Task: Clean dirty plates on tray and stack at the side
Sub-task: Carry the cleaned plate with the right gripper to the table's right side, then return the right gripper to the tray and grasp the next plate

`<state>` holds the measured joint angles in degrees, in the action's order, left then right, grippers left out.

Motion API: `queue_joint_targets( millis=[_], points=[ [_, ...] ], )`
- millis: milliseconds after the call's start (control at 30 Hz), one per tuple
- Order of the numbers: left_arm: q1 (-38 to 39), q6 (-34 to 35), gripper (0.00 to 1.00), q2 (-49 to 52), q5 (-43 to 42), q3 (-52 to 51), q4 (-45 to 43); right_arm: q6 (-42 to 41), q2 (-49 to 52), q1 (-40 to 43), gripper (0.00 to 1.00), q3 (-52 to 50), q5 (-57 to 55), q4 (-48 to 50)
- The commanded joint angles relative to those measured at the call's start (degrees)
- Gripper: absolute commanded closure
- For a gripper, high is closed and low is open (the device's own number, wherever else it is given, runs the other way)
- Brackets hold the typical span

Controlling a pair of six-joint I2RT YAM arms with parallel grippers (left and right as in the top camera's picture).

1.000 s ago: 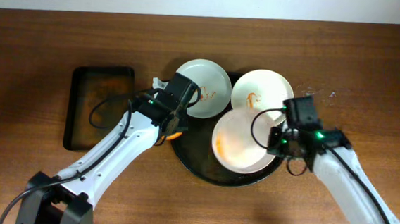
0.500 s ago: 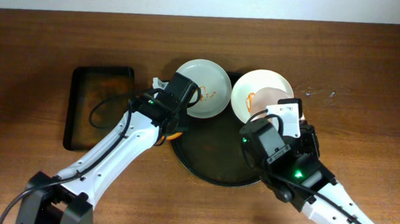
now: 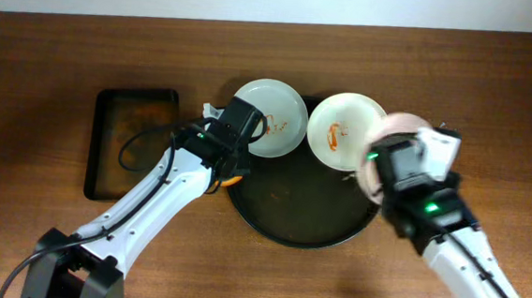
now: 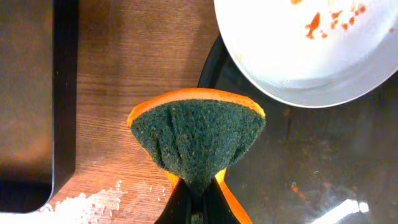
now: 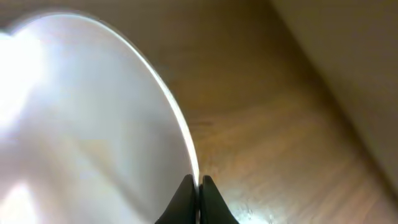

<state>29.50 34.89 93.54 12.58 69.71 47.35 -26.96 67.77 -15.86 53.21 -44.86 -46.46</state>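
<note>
A round black tray (image 3: 280,216) sits mid-table. Two white plates with orange smears rest on its far rim: one on the left (image 3: 270,117), also in the left wrist view (image 4: 298,50), and one on the right (image 3: 338,126). My left gripper (image 4: 198,196) is shut on an orange and green sponge (image 4: 198,134) over the tray's left edge (image 4: 261,155). My right gripper (image 5: 196,186) is shut on the rim of a third white plate (image 5: 81,124), held tilted above the tray's right edge (image 3: 388,143).
A dark rectangular tray (image 3: 130,144) lies at the left, its edge in the left wrist view (image 4: 31,93). Light glares off the wood (image 4: 87,202) near the sponge. Bare wooden table (image 3: 494,109) extends to the right.
My right arm lifted the third plate off the round tray and carried it up and to the right, tilting it. The left arm and sponge have not moved.
</note>
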Motion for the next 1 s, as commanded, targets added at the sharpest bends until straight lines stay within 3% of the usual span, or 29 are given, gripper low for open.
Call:
queue_joint_targets(
  millis=[0,33,100,233,300,367,400,500,533,600,700,833,867,900,967],
  points=[
    [0.0,-0.9,0.99,-1.3,0.0,0.7,-0.1,-2.3,-0.2,18.6,0.96,1.1,18.9,1.7],
    [0.0,-0.9,1.0,-1.3,0.0,0.7,-0.1,-2.3,0.0,28.2,0.96,1.1,27.8,3.3],
    [0.0,-0.9,1.0,-1.3,0.0,0.7,-0.1,-2.3,2.5,40.2,0.96,1.1,34.2,4.3],
    [0.0,-0.9,0.99,-1.3,-1.0,0.7,-0.1,-2.3,11.3,47.7,0.96,1.1,34.1,9.9],
    [0.0,-0.9,1.0,-1.3,-1.0,0.7,-0.1,-2.3,16.2,47.8,0.92,1.1,34.2,13.4],
    [0.0,-0.9,1.0,-1.3,-1.0,0.7,-0.1,-2.2,16.8,47.8,0.68,1.1,36.8,14.4],
    [0.0,-0.9,0.99,-1.3,-1.0,0.7,-0.1,-0.3,16.2,47.8,0.59,1.2,42.3,16.0],
    [0.0,-0.9,0.99,-1.3,-1.0,0.7,-0.1,5.4,15.1,46.7,0.49,2.0,62.7,21.7],
    [0.0,-0.9,0.99,-1.3,-1.0,0.7,-0.1,8.9,15.2,42.9,0.44,2.2,69.1,25.0],
    [0.0,-0.9,1.0,-1.3,-1.0,0.7,-0.1,14.6,16.8,35.7,0.4,2.2,66.4,26.7],
    [0.0,-0.9,0.99,-1.3,-1.0,0.7,-0.1,14.8,23.1,27.8,0.34,2.2,61.7,30.4],
    [0.0,-0.9,1.0,-1.3,-1.0,0.7,-0.1,14.7,33.0,22.5,0.36,2.2,60.7,39.1],
    [0.0,-0.9,1.0,-1.3,-1.0,0.7,-0.1,14.7,34.9,21.7,0.46,2.2,60.7,39.6],
    [0.0,-0.9,0.99,-1.3,-1.0,0.7,-0.1,14.7,35.8,21.5,0.68,2.2,60.4,39.6],
    [0.0,-0.9,1.0,-1.3,-1.0,0.7,-0.1,14.6,35.8,21.5,0.92,2.2,59.6,38.7]
  ],
)
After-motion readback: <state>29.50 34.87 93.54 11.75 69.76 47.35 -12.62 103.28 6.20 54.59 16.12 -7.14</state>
